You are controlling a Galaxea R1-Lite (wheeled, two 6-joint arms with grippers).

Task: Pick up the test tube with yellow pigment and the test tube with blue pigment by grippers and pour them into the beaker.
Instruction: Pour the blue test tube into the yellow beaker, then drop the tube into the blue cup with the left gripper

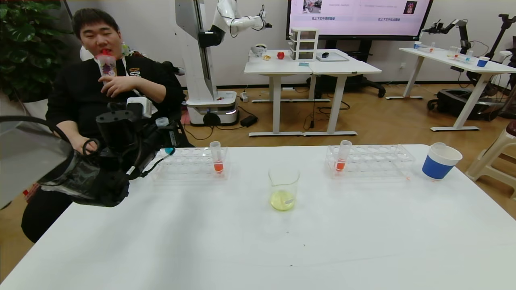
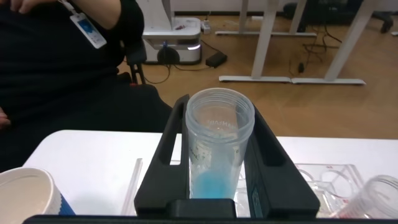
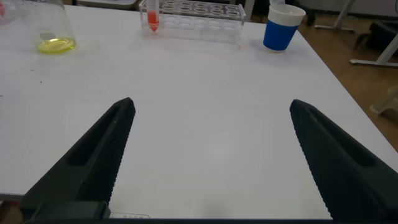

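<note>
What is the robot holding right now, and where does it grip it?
The left gripper holds the tube with blue liquid, its fingers pressing opposite sides of the tube's body, open top up. The right gripper is open over the table and holds nothing.

From my head view, the left gripper [image 1: 161, 137] hides most of the test tube with blue pigment [image 1: 164, 135]. My right gripper [image 3: 211, 155] shows only in its wrist view, cut off at the frame's edge.

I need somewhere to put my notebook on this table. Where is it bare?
The near half of the table, in front of the beaker, is bare. Crowded along the far edge: left rack beside the left gripper holding the blue tube, right rack, paper cup.
</note>
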